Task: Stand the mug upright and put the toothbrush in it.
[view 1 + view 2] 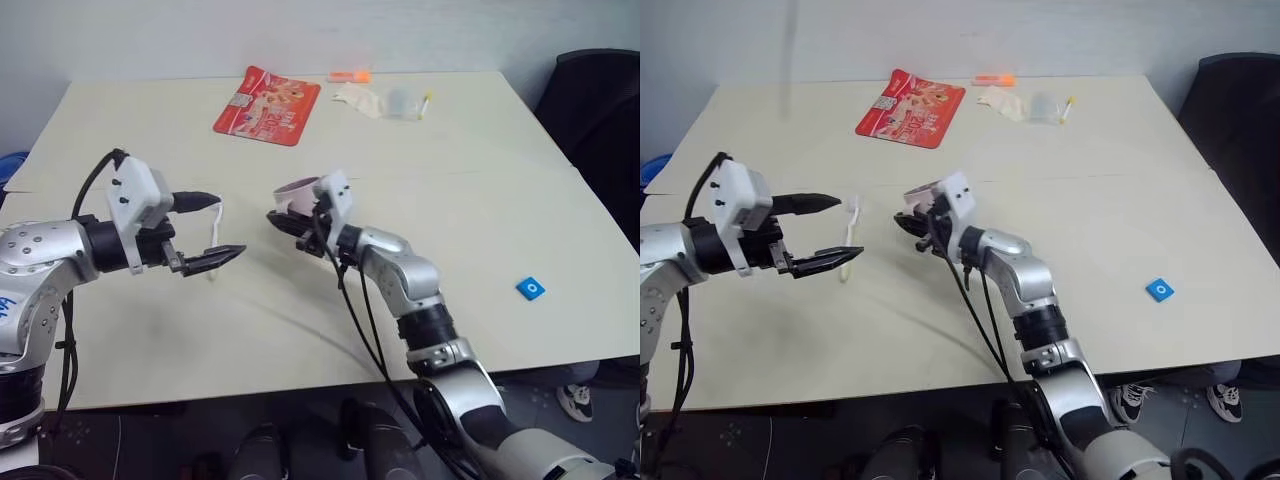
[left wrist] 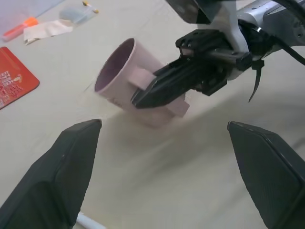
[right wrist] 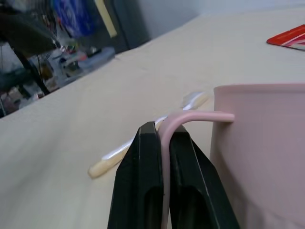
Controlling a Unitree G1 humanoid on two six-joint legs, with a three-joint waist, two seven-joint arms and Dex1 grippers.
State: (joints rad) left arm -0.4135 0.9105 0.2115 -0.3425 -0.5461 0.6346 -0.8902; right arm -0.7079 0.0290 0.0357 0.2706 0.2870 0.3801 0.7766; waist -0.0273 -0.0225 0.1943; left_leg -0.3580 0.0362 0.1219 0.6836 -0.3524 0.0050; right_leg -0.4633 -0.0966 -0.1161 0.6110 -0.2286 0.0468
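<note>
I am clamping my right end effector (image 2: 157, 90) on the mug (image 2: 128, 76) handle, tipping it upright, left end effector (image 1: 215, 228) wide open, waiting above the toothbrush (image 1: 849, 240).

Mug (image 2: 143, 90): matt pale pink, smooth wall, looks like plastic. Surface (image 1: 470, 200): matt cream, smooth. Claw fingers (image 3: 143, 186): black plastic with a slight sheen; red packet (image 1: 267, 104) is glossy.

mug (image 2: 138, 90): pale pink, purplish inside | toothbrush (image 1: 848, 240): white | packet (image 1: 267, 104): red | table (image 1: 480, 180): cream
</note>
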